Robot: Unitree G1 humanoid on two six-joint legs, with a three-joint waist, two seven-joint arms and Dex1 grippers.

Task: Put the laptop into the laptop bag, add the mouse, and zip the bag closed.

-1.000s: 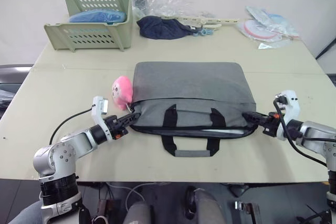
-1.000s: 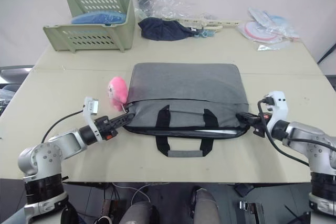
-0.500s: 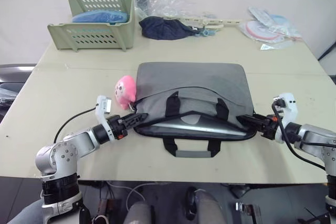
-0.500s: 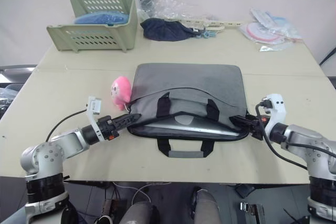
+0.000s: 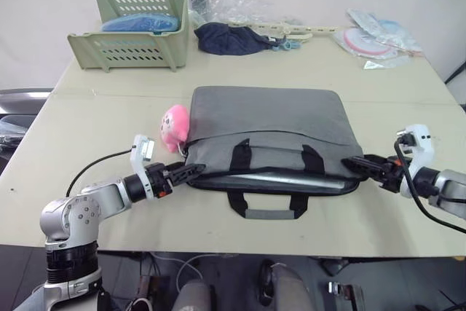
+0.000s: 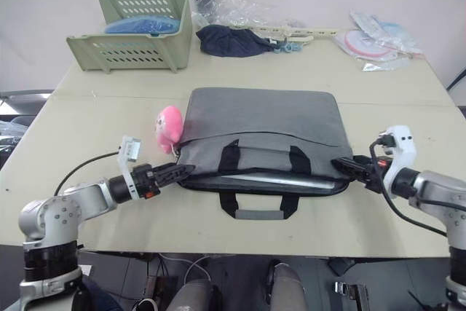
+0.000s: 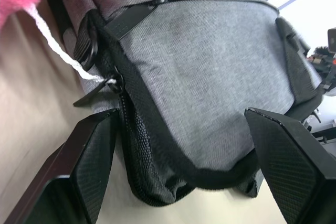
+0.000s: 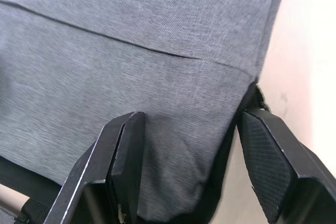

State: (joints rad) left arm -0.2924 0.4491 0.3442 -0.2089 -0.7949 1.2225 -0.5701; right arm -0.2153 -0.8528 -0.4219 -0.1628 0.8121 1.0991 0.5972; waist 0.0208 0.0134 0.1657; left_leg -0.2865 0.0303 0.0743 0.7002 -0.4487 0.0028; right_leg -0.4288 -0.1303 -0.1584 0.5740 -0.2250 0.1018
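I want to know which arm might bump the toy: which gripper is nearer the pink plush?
Left. The left gripper sits at the bag's left front corner, just in front of the pink plush. The right gripper is at the bag's right front corner, across the bag from it.

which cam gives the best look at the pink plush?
Either head view: the pink plush shows whole, sitting on the table against the laptop bag at the middle of its left side. The left wrist view catches just a pink edge of it and its white string. The right wrist view shows grey bag fabric.
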